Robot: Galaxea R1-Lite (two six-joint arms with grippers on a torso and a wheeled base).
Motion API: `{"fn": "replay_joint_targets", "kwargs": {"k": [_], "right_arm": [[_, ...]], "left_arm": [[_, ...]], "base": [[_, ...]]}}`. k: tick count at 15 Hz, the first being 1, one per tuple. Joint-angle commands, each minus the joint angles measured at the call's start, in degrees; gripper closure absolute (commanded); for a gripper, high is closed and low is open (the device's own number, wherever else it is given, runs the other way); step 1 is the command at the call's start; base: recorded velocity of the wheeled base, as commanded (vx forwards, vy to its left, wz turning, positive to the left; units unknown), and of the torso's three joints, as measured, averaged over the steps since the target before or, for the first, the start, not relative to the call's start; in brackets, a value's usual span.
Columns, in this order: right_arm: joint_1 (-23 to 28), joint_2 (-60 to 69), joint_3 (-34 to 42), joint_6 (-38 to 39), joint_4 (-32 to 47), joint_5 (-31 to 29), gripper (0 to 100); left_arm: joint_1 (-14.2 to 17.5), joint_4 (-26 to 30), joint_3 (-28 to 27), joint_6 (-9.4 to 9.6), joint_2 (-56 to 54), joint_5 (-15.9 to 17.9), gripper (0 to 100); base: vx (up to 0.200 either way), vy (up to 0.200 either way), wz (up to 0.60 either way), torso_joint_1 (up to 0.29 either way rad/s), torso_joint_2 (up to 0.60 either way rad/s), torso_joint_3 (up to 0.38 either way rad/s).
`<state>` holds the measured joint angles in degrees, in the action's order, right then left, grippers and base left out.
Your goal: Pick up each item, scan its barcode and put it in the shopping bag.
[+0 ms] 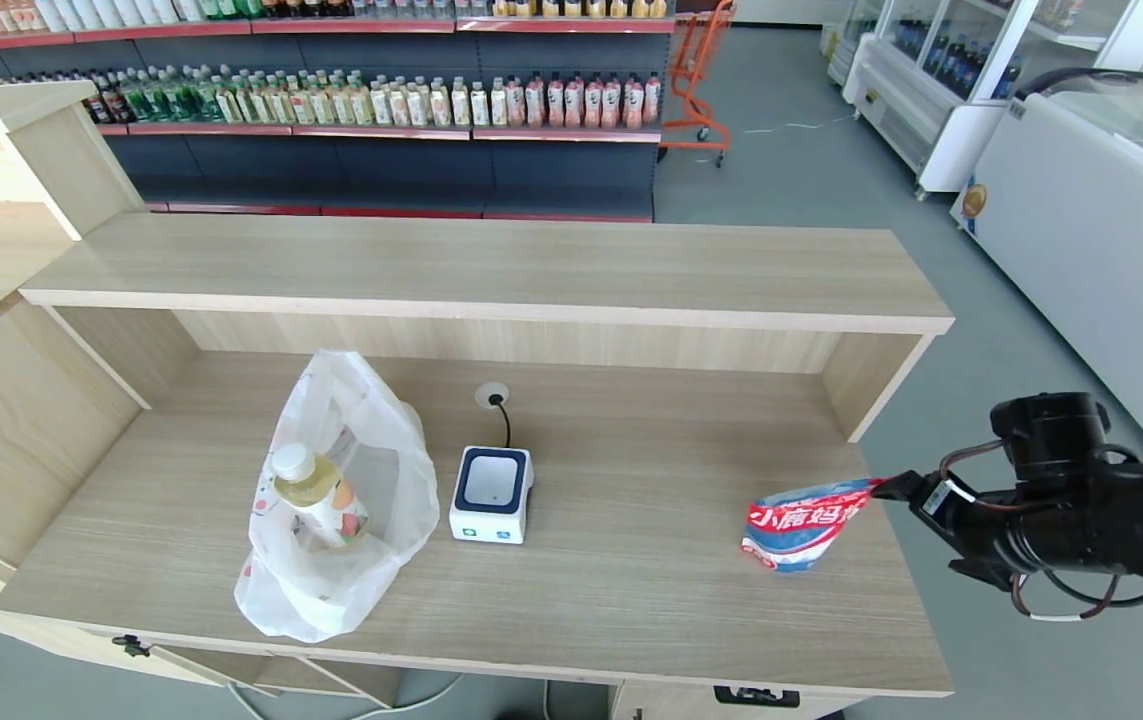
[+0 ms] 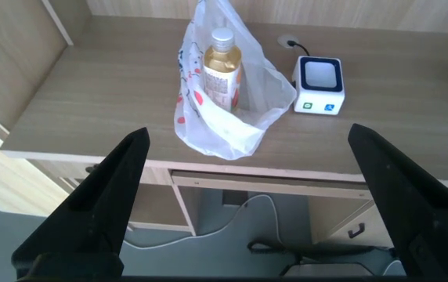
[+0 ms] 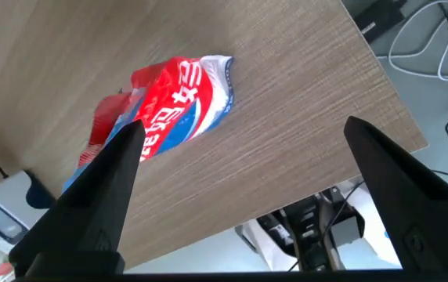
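Note:
A red, white and blue snack bag [image 1: 801, 525] lies on the right part of the wooden counter [image 1: 631, 560]; it also appears as the snack bag [image 3: 181, 98] in the right wrist view. My right gripper [image 1: 896, 488] hangs at the bag's right end, just off the counter's right edge. In its own wrist view the right gripper [image 3: 243, 129] is open, with one finger over the bag's end. The white shopping bag [image 1: 331, 500] stands at the left with a yellow drink bottle [image 1: 316, 495] inside. A white scanner [image 1: 491, 493] sits mid-counter. My left gripper [image 2: 249, 135] is open, low in front of the counter.
A raised wooden shelf [image 1: 491, 270] runs along the counter's back, with side walls at both ends. The scanner's cable [image 1: 503, 415] goes into a hole behind it. Bare counter lies between scanner and snack bag. Store shelves and white freezers [image 1: 1081, 200] stand beyond.

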<state>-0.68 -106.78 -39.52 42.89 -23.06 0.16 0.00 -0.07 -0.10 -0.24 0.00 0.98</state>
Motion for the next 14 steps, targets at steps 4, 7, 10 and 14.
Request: {"fn": "replay_joint_targets", "kwargs": {"k": [4, 7, 10, 14], "right_arm": [[-1.9, -6.6, -0.8, -2.9, -1.0, 0.1, 0], [-3.1, 0.5, 0.7, -3.0, -0.4, 0.4, 0], [-4.9, 10.8, 3.8, -3.0, -0.4, 1.4, 0], [-5.8, 13.1, 5.6, -4.1, -3.5, 4.3, 0]], "left_arm": [[0.0, 0.0, 0.0, -0.02, 0.0, 0.0, 0], [0.0, 0.0, 0.0, -0.02, 0.0, 0.0, 0], [0.0, 0.0, 0.0, -0.02, 0.0, 0.0, 0], [0.0, 0.0, 0.0, -0.02, 0.0, 0.0, 0]], "base": [[0.000, 0.000, 0.00, 0.000, 0.00, 0.000], [0.000, 0.000, 0.00, 0.000, 0.00, 0.000], [0.000, 0.000, 0.00, 0.000, 0.00, 0.000], [0.000, 0.000, 0.00, 0.000, 0.00, 0.000]]}}
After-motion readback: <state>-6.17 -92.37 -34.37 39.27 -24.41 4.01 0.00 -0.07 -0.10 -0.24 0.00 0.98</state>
